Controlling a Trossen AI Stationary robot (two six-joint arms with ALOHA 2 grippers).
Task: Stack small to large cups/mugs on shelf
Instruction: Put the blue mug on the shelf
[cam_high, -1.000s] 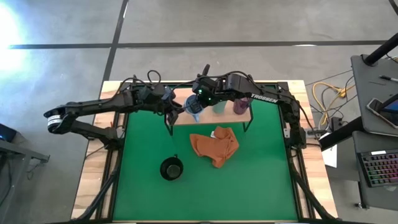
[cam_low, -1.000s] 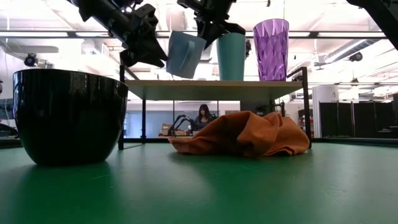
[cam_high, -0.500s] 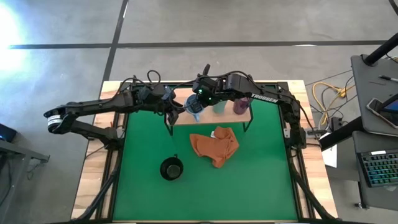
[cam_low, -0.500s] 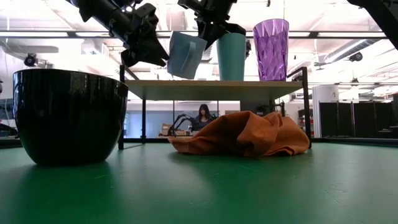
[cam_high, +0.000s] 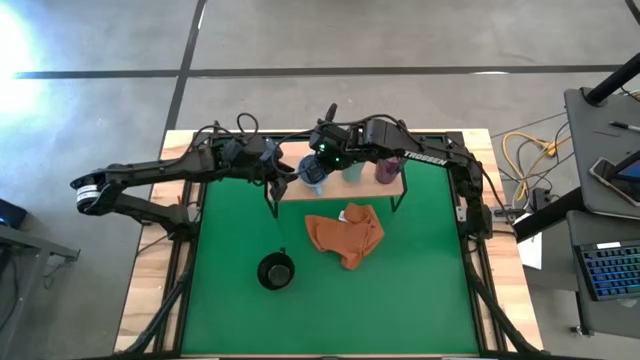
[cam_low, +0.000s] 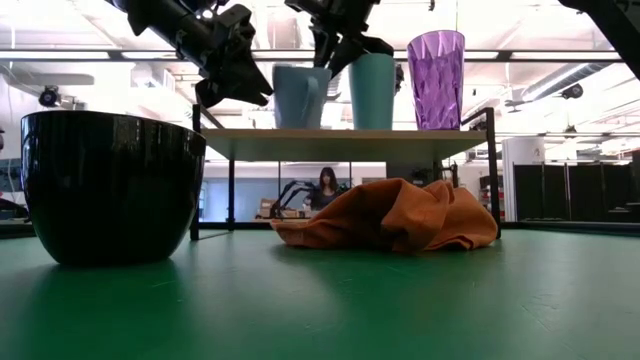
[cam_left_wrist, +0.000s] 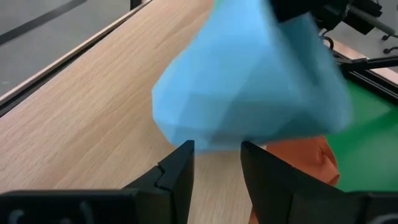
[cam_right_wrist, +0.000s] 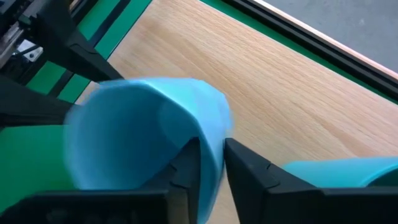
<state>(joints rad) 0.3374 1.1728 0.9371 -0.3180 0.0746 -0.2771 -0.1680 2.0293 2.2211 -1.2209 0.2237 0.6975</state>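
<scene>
The light blue mug (cam_low: 300, 97) stands upright at the left end of the wooden shelf (cam_low: 340, 143), beside the teal-green cup (cam_low: 372, 90) and the purple cup (cam_low: 435, 80), both base-down on the plank. My right gripper (cam_low: 335, 50) is above the blue mug, opening. My left gripper (cam_low: 255, 90) is open just left of that mug, its fingers (cam_left_wrist: 180, 168) close under the mug's side. The squat black mug (cam_low: 110, 185) rests base-down on the green mat near the front. My right gripper has just let go of the light blue mug's rim wall (cam_right_wrist: 211, 155), one finger inside the mug and one outside, coming from above and pointing down. The mug is upright with its base at the shelf plank. My left gripper is close against the mug's lower side (cam_left_wrist: 211, 140); whether it touches, I cannot tell.
A crumpled orange cloth (cam_high: 345, 235) lies on the green mat (cam_high: 430, 290) in front of the shelf. The black mug (cam_high: 275, 271) is toward the mat's near left. The shelf's black legs (cam_low: 195, 180) stand on the mat. A person shows far behind the table.
The light blue mug, held tilted above the shelf's left end, has turned upright and come down with its base onto the plank. My right gripper has stayed in place and opened slightly. My left gripper has kept its place beside the mug.
</scene>
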